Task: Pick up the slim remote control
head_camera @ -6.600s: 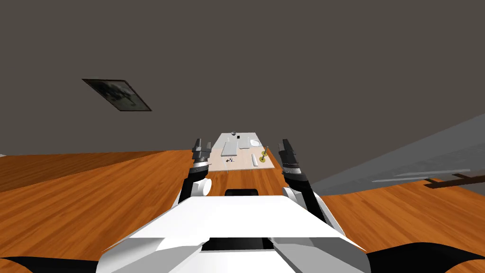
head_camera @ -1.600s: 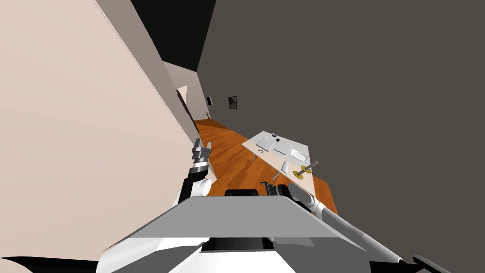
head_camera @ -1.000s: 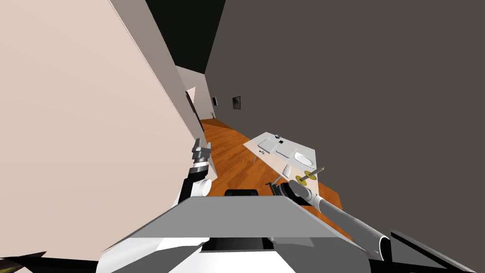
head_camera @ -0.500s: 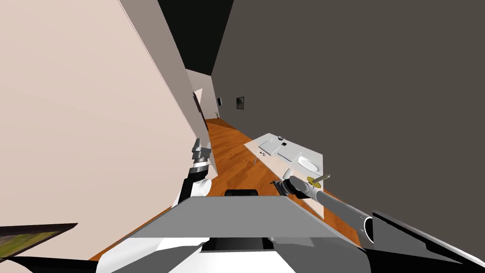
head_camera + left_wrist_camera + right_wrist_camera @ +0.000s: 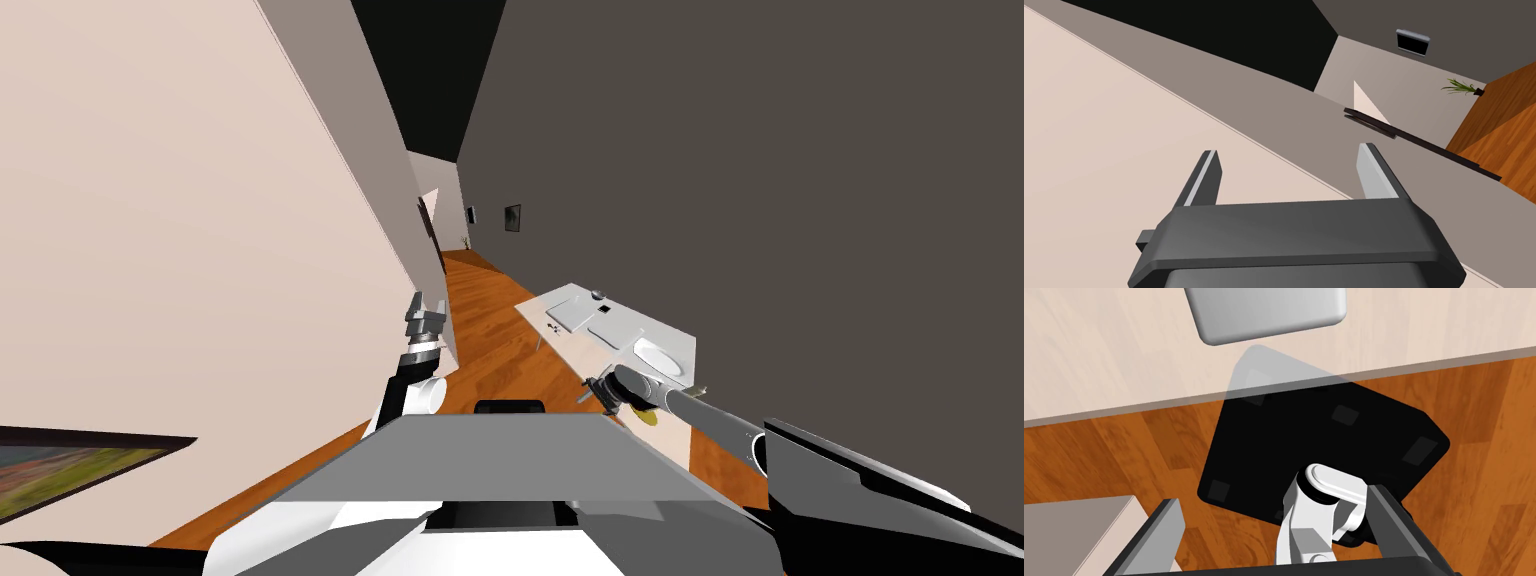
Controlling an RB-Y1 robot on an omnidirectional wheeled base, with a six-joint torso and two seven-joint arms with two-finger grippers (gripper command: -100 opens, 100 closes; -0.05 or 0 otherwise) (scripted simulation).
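**Clerk:** Head view, entries?
**Checker:** Bench (image 5: 640, 322): pale, set along the dark wall. It carries a grey slab (image 5: 574, 314) and a white oval plate (image 5: 657, 353). Right tool (image 5: 598, 388): at the bench's near end. Left tool (image 5: 425, 313): held up beside the pale wall, well apart from the bench.

**Clerk:** Left wrist view?
**Checker:** Left tool (image 5: 1288, 150): fingers spread, nothing between them.

**Clerk:** Right wrist view?
**Checker:** Right tool (image 5: 1271, 495): fingers spread and empty, aimed at the wooden floor (image 5: 1124, 453) just off the bench (image 5: 1099, 363) edge. Slim remote (image 5: 1269, 313): a pale grey, round-cornered end. It lies flat on the bench near that edge, ahead of the fingertips and apart from them.

**Clerk:** Handling?
**Checker:** Judged light, stiff and smooth, so likely to slide. It lies low, leaving little side to grip. Take it across the narrow width, near mid-length, with the fingers down at the benchtop.

**Clerk:** What does each view add?
**Checker:** Head view: the bench's layout and both arms. Right wrist view: the remote's end and the finger gap.
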